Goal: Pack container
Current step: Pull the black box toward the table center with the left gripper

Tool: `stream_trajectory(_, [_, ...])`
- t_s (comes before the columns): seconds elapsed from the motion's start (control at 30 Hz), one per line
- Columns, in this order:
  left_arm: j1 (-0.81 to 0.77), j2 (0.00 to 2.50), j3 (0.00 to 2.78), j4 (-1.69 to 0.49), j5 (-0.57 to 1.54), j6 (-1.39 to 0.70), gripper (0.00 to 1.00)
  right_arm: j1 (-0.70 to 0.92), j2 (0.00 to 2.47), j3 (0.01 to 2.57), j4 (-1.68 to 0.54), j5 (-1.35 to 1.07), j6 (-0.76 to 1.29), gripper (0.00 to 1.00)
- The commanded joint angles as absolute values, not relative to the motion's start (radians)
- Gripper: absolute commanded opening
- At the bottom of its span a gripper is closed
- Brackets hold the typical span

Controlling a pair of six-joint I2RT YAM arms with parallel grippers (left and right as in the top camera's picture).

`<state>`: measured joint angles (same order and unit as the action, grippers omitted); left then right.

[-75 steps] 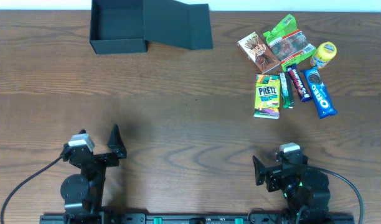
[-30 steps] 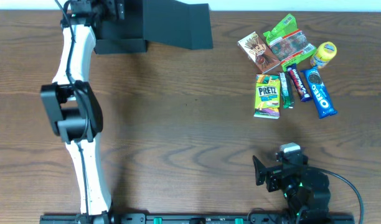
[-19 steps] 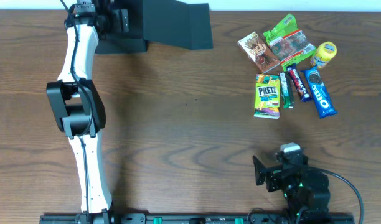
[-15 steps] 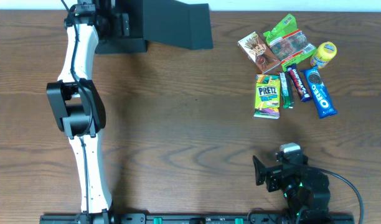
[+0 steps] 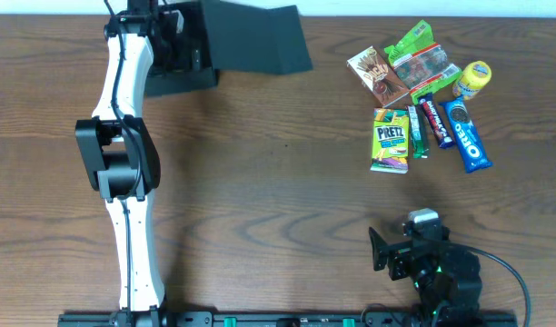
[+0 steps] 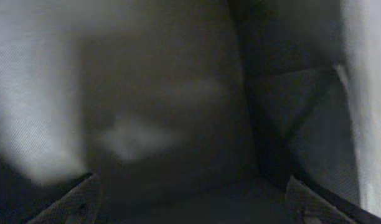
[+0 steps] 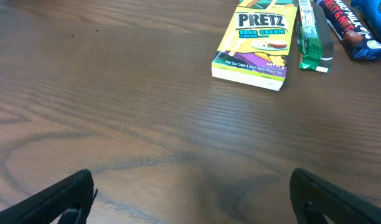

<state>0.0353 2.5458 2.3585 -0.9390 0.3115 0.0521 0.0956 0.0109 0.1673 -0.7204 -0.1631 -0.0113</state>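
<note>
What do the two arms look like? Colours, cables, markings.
Left arm: white tubular links with bulky black joint housings. Right arm: black body, a silver-grey block on top, a small green light, and a black cable looping off to the side. Its fingers are matte black. No readable markings on either.

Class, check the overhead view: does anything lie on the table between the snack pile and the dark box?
Nothing visible: only bare table lies between the snacks and the container.
</note>
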Motion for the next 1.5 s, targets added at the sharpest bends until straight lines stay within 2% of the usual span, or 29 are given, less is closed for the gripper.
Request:
stream_trajectory(0.0, [0.025, 2.556, 2.374, -0.998, 0.319, 0.048, 0.95, 0.104, 0.006, 0.164, -0.722, -0.161, -0.001, 0.99])
stream_trajectory(0.4, [-0.088, 2.556, 2.374, -1.373, 0.341, 0.044, 0.95, 0.104, 0.006, 0.164, -0.722, -0.160, -0.001, 0.99])
stream_trajectory(0.6, [-0.111, 2.550, 2.420, -1.444, 0.341, 0.045, 0.95, 0.104, 0.006, 0.164, -0.722, -0.160, -0.001, 0.99])
stream_trajectory(0.73, [-0.110, 2.517, 2.549, -1.441, 0.294, 0.050, 0.95, 0.104, 0.006, 0.164, -0.722, -0.161, -0.001, 0.99])
stream_trajectory(0.87, [-0.110, 2.464, 2.704, -1.417, 0.113, 0.137, 0.95, 0.104, 0.006, 0.164, -0.722, -0.161, -0.001, 0.99])
stream_trajectory(1.07, [-0.099, 2.429, 2.759, -1.268, -0.009, 0.194, 0.95, 0.104, 0.006, 0.164, -0.722, -0.160, -0.001, 0.99])
stream_trajectory(1.47, [0.024, 2.433, 2.751, -1.254, 0.036, 0.279, 0.96, 0.104, 0.006, 0.164, -0.722, -0.160, -0.001, 0.99])
